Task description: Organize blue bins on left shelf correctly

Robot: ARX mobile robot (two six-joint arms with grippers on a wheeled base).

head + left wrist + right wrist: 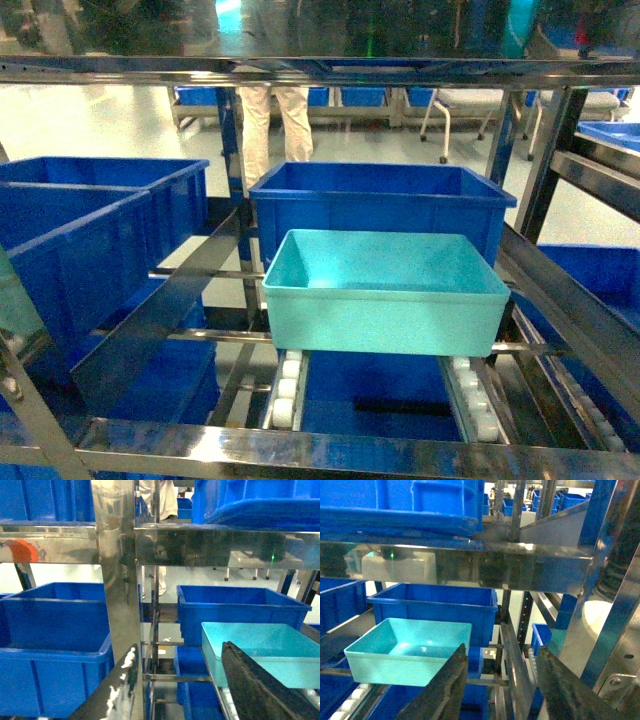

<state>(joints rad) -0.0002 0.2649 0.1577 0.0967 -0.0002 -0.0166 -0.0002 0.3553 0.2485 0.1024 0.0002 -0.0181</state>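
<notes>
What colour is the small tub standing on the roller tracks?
Light turquoise tub, unlike the royal-blue crate behind it; head view shows it best.

right gripper with two dark fingers spread apart, nothing between them, left gripper showing two dark fingers, also spread apart

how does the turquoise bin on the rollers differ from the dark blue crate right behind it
The turquoise bin is pale with smooth tapered walls and a thin rim; the dark blue crate is royal blue with a thicker, stepped rim. The bin looks lower and sits in front, nearer the camera; the crate rises above it behind. Both are open-topped, rectangular, look empty, and sit in the same lane of the steel rack.
</notes>
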